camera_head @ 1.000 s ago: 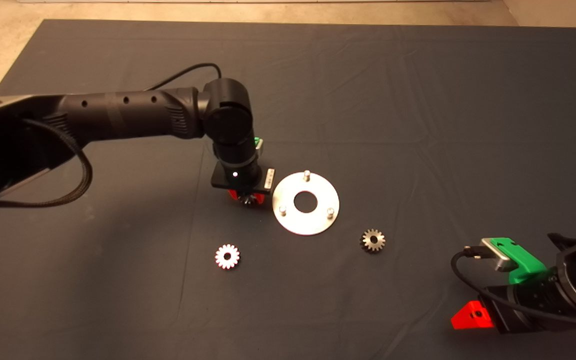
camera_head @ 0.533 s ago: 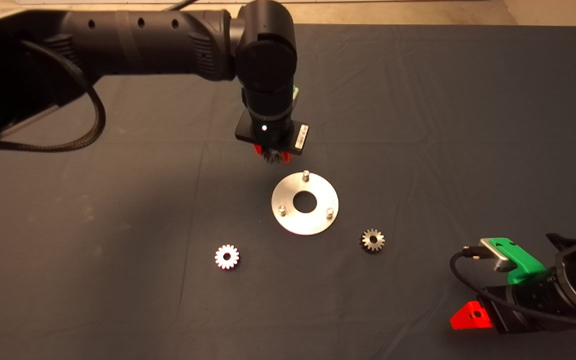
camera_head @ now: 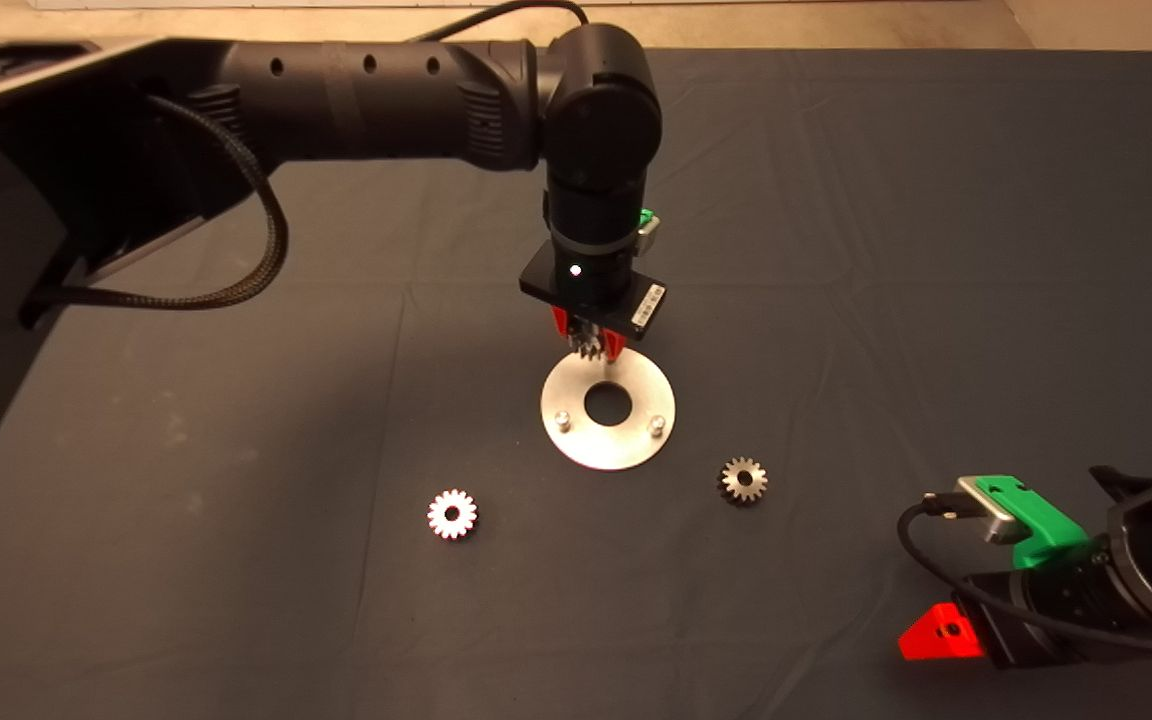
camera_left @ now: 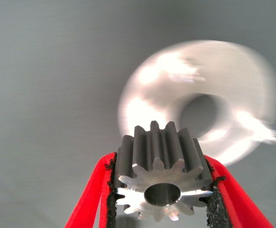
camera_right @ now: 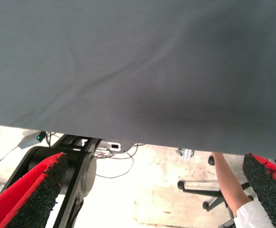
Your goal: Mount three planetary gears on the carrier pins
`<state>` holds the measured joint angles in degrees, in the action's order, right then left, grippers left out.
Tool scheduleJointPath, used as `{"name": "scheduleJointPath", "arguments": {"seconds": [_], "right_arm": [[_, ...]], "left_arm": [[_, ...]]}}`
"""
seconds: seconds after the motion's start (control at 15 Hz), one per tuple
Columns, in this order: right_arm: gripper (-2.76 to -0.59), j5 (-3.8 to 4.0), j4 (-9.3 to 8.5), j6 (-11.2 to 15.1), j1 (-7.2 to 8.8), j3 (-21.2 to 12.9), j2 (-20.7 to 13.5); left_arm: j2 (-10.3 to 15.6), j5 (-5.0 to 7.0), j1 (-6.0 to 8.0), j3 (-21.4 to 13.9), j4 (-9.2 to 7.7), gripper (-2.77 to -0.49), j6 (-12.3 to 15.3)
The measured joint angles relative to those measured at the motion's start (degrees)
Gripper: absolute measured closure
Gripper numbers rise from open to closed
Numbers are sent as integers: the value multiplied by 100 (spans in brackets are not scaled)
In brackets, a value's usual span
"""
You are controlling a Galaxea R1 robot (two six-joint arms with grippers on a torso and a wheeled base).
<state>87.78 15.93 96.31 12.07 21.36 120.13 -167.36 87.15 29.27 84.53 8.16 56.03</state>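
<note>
My left gripper [camera_head: 591, 343] is shut on one planetary gear [camera_head: 590, 348], a small grey toothed wheel held by its rim between the red fingers [camera_left: 97, 190]. It hangs just above the far edge of the silver disc [camera_head: 606, 447], over the spot of the far carrier pin, which is hidden. Two carrier pins [camera_head: 562, 420] [camera_head: 655, 425] stand bare on the near side. In the left wrist view the held gear [camera_left: 161, 180] fills the foreground with the blurred disc [camera_left: 147, 104] behind it. Two more gears [camera_head: 452, 514] [camera_head: 742, 480] lie flat on the mat. My right gripper [camera_head: 941, 635] waits open at the lower right.
The dark mat [camera_head: 236, 450] covers the table. The right wrist view shows the mat's edge, the floor beyond, a chair base [camera_right: 199, 190] and a person's arm [camera_right: 228, 180]. The left arm [camera_head: 386, 100] spans the far left of the mat.
The left gripper carried the gear up from the mat left of the disc, swung round its far side, and now hovers over the disc's far pin. The right arm stayed put.
</note>
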Motion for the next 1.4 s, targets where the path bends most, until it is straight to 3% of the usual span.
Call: {"name": "scheduleJointPath", "arguments": {"seconds": [0.07,0.13,0.53,0.73,0.8,1.4], "right_arm": [[-275,4,5,0,2,0,29],[-275,2,2,2,5,0,65],[-275,-2,-1,90,2,0,228],[-275,-2,-11,116,2,0,228],[-275,2,-12,132,5,0,228],[-275,6,-45,439,35,2,276]], "left_arm": [[6,78,-2,85,2,-96,-52],[-17,78,-2,135,-27,-96,-117],[-152,-61,-2,273,-107,-96,-163],[-133,-482,-6,277,-152,-96,74],[-146,-532,-17,275,-171,-96,131],[-152,-643,-22,268,-185,-96,1636]]}}
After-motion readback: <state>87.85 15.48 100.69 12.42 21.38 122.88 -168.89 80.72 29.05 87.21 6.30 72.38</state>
